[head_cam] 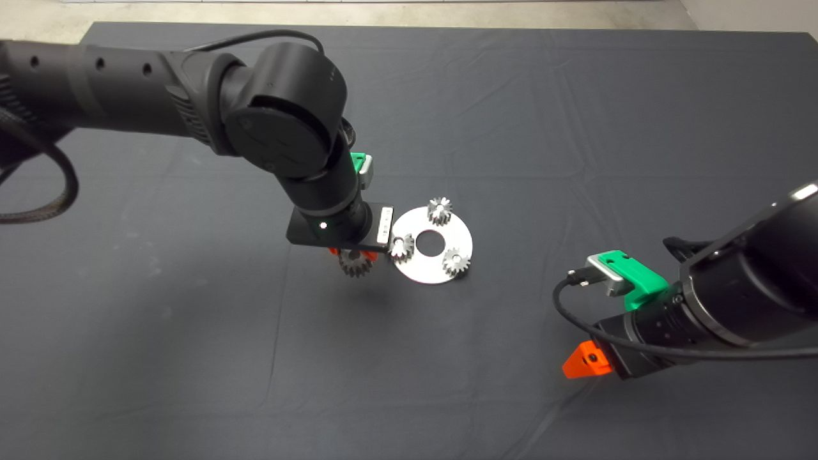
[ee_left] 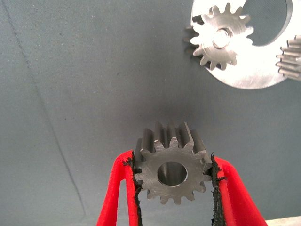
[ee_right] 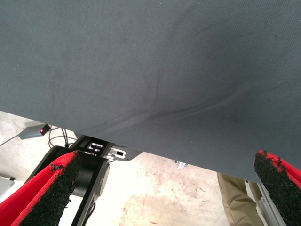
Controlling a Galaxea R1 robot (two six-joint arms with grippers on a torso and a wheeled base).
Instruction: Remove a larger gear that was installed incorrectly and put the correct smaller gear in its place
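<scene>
larger gear (ee_left: 171,172): pinched in the left gripper (ee_left: 173,176), just beside the disc (head_cam: 432,246), half hidden under the wrist from above
left arm: reaches in, pointing down
right gripper (ee_right: 164,188): parked low right, fingers spread

Bare dark mat (head_cam: 192,358) all around; only the round silvery metal plate (head_cam: 441,271) carrying three small silvery gears (head_cam: 439,209) obstructs, mid-mat.

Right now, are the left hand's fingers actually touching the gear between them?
Touching. The left wrist view shows the left hand closed on the larger gear, both black pads pressed against its teeth with no gap on either side.
</scene>
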